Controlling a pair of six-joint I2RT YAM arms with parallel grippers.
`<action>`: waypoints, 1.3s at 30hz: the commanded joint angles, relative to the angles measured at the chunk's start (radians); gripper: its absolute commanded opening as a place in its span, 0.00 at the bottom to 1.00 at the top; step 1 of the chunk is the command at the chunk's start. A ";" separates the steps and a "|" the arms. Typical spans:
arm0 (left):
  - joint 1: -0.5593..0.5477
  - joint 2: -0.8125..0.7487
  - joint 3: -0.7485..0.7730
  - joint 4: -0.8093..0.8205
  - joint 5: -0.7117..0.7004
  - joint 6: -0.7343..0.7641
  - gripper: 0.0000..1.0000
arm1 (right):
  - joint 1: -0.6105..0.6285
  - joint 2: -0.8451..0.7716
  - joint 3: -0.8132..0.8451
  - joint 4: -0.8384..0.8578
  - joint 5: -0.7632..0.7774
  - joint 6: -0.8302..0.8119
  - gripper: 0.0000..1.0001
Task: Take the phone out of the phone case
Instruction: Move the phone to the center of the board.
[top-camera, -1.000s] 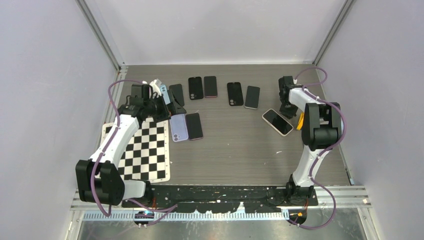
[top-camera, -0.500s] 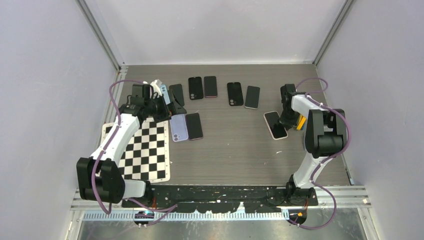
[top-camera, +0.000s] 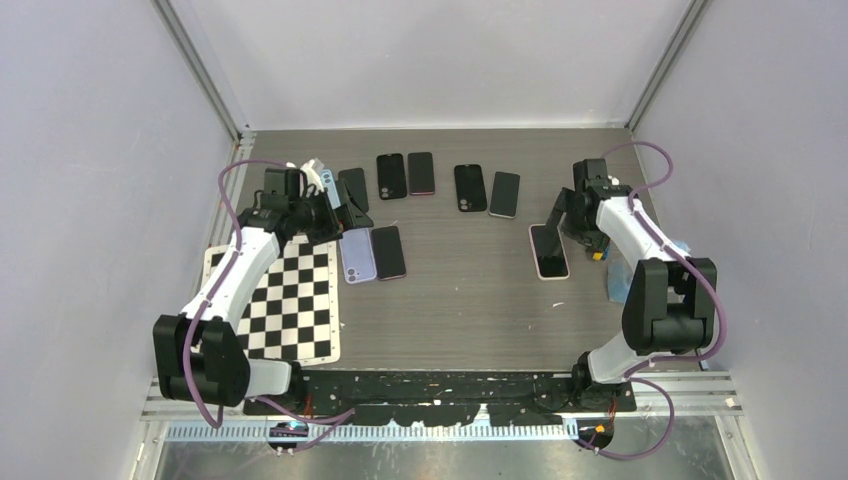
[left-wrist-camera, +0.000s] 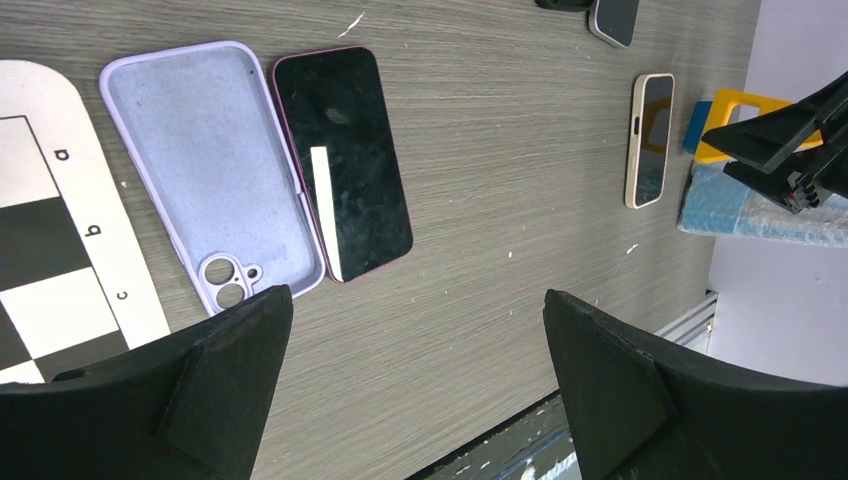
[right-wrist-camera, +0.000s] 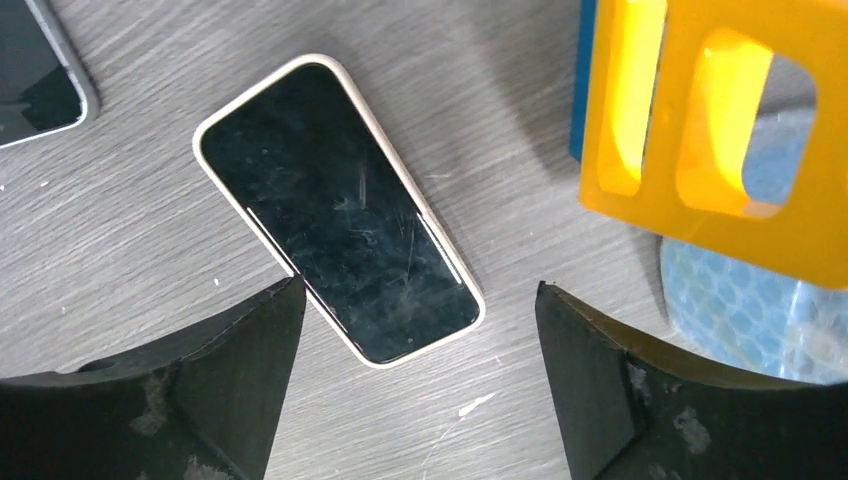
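A phone with a black screen sits in a cream phone case, flat on the wooden table right of centre. It also shows far off in the left wrist view. My right gripper hangs just above it, open, holding nothing; the case's near end lies between the spread fingers. In the top view the right gripper is at the phone's far end. My left gripper is open and empty over the table's left side, near an empty lilac case and a dark phone.
A yellow block and a blue foam pad lie just right of the cased phone. Several other phones lie in a row at the back. A checkerboard sheet covers the near left.
The right gripper was shut against the cased phone and has now opened. The phone has swung from a diagonal to nearly lengthwise and shifted left. The left arm has not moved.
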 joint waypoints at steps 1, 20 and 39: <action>0.007 0.005 0.016 0.041 0.019 -0.004 1.00 | 0.006 -0.012 -0.001 0.049 -0.124 -0.107 0.95; 0.007 0.021 0.028 0.042 0.020 -0.004 0.99 | 0.012 0.219 0.029 0.085 -0.252 -0.228 0.96; 0.006 0.042 0.038 0.055 0.049 -0.009 0.99 | 0.194 0.164 0.038 0.139 -0.189 -0.091 0.43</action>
